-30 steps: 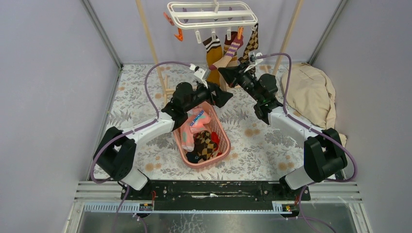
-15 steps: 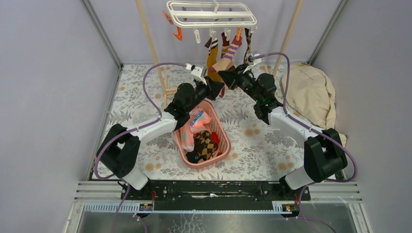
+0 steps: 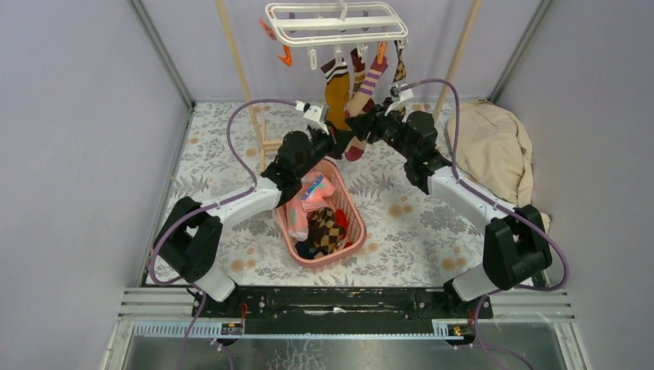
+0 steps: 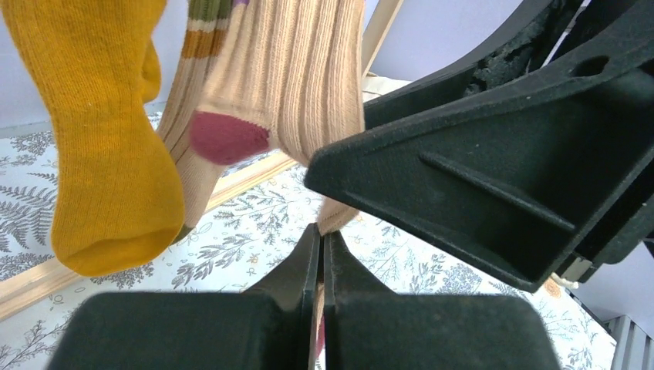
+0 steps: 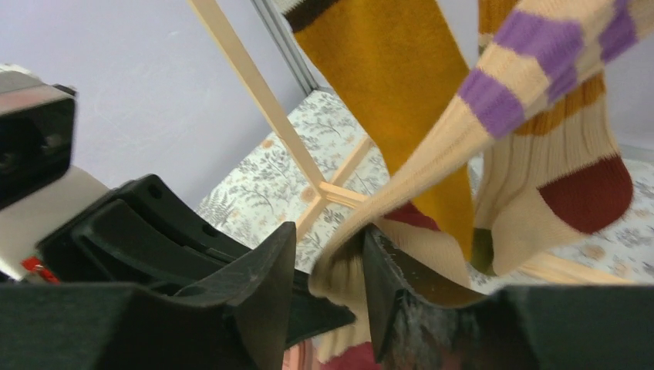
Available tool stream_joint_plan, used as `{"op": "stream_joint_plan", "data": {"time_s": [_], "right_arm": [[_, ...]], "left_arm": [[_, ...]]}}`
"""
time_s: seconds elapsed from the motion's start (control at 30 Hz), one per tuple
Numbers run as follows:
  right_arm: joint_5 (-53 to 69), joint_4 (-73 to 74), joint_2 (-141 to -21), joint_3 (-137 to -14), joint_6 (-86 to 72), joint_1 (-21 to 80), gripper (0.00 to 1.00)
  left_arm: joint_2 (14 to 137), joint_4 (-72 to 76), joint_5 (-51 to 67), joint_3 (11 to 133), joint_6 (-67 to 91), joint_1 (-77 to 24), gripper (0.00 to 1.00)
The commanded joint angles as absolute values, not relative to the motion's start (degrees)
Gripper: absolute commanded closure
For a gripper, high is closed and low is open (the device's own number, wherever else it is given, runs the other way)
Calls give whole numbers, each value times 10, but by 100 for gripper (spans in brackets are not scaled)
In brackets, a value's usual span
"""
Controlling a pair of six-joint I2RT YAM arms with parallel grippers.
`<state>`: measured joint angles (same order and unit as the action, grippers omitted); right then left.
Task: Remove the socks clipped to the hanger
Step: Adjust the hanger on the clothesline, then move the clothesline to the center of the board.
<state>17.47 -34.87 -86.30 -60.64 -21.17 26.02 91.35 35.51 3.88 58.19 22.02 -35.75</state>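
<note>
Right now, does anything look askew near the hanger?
Yes: the tan purple-striped sock slants sideways from its clip, unlike the straight-hanging mustard sock. The left gripper pinches its lower end, and the right gripper has parted jaws around it.

Plain lilac-grey walls (image 3: 69, 154) enclose a table (image 3: 416, 239) covered in a grey-and-tan floral print, evenly lit.

Soft, even light fell from above; shadows on the bench (image 3: 401, 231) were faint. Up close, the right wrist view smeared the socks (image 5: 385, 77).
</note>
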Motion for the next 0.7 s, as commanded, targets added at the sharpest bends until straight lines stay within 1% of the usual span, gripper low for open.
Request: {"op": "stream_joint_plan", "data": {"time_s": [0.0,0.2,0.3,0.37,0.43,0.57,0.67], "right_arm": [[166,-302,-819,-625,-201,228,54],[146,-200,-767,-615,-179,155,51],[103,-107,-768,-630,-148,122,51],[57,-57,-793,-646,-123,106,51],[42,-20,-836,-667,-110,85,51],[5,24,-952,-726,-85,68,52],[-43,40,-1014,-772,-63,64,52]], "left_arm": [[902,344,25,603,202,-356,100],[902,322,37,607,205,-327,100],[902,318,48,608,209,-314,100],[903,314,54,612,210,-311,100],[905,310,60,618,211,-310,100],[907,302,69,628,211,-310,100],[909,301,75,631,212,-310,100]]}}
